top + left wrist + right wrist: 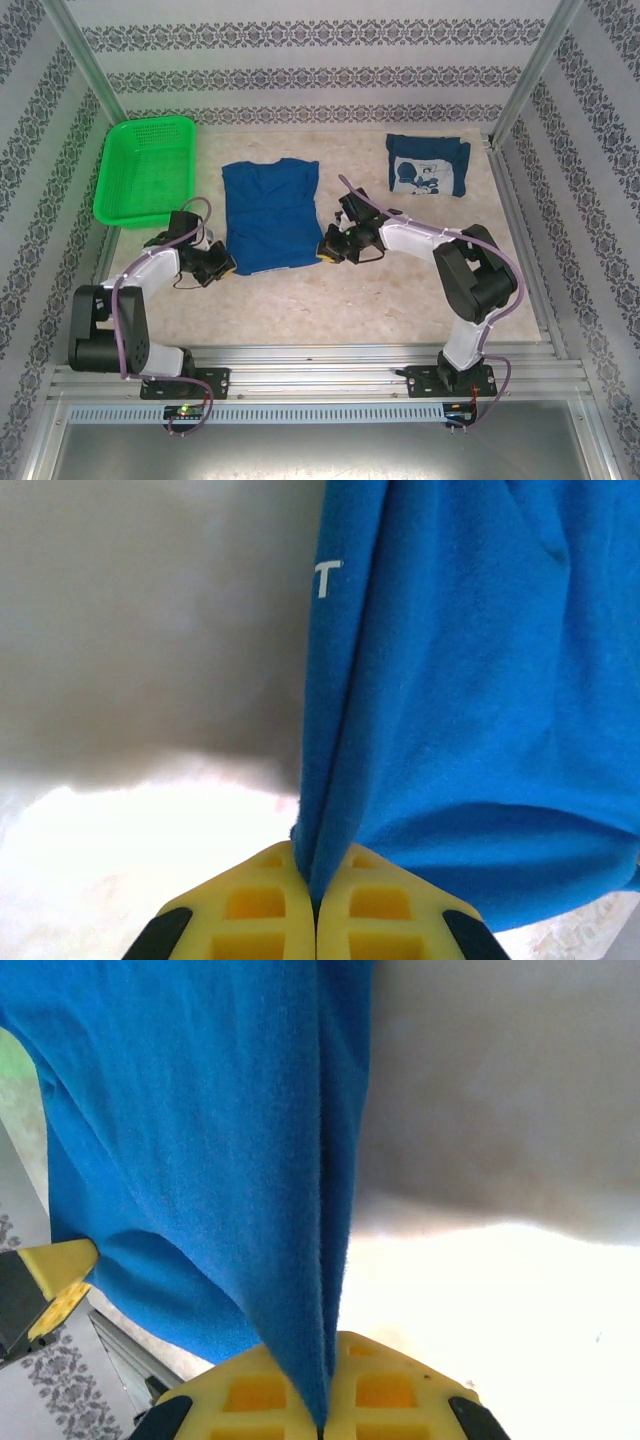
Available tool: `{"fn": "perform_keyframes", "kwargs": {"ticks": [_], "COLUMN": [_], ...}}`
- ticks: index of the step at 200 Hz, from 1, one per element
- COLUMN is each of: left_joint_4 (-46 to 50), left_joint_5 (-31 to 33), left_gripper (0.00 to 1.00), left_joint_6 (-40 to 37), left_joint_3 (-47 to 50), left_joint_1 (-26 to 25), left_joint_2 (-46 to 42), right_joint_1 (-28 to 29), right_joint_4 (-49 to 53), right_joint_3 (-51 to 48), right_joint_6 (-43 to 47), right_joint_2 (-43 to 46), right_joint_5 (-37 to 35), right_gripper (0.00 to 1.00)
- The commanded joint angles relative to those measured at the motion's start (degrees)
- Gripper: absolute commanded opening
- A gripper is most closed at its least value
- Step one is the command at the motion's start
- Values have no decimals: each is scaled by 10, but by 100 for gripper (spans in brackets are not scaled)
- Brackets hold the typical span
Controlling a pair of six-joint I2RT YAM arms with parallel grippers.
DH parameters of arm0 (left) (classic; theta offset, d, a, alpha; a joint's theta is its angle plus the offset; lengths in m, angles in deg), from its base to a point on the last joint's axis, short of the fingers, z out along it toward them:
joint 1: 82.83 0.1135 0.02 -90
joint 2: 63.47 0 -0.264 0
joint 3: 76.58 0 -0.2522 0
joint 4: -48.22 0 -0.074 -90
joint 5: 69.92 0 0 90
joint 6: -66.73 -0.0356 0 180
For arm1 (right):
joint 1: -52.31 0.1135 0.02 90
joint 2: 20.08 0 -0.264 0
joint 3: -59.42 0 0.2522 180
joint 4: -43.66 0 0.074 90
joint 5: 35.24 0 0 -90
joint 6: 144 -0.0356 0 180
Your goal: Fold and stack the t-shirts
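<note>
The pale marbled tabletop (350, 300) carries two t-shirts in all, and the job looks about half done. The bigger item is the royal-blue short-sleeved cotton t-shirt (268, 215) lying flat at the middle, plain side up with its collar towards the far wall; it is not yet a compact bundle. To its left, at the far corner, sits one bright green plastic mesh basket (146, 170). Far right lies the folded royal-blue t-shirt (427, 166), a neat rectangle with its cartoon print upward, which looks finished. Two grippers work the flat shirt's near hem: the left gripper (314, 885) has its yellow jaws pinched together on the cloth (480, 730) at the near-left corner, and the right gripper (325, 1385) is clamped likewise on the near-right corner (200, 1140). What I judge is left is folding this shirt and stacking it on the folded one
</note>
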Motion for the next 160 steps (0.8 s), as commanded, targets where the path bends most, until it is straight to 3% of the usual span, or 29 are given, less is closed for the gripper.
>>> {"fn": "perform_keyframes", "kwargs": {"ticks": [1, 94, 160], "left_joint_4": [52, 222, 206], "left_joint_5": [30, 5, 5], "left_gripper": [0, 0, 0], "left_joint_6": [6, 55, 56], "left_joint_3": [8, -26, -114], "left_joint_1": [0, 0, 10], "left_joint_2": [-57, -244, -197], "right_joint_1": [11, 72, 59], "right_joint_4": [32, 135, 179], "right_joint_3": [-28, 16, 178], "right_joint_6": [-25, -38, 3], "right_joint_2": [42, 135, 74], "right_joint_5": [-33, -53, -38], "right_gripper": [0, 0, 0]}}
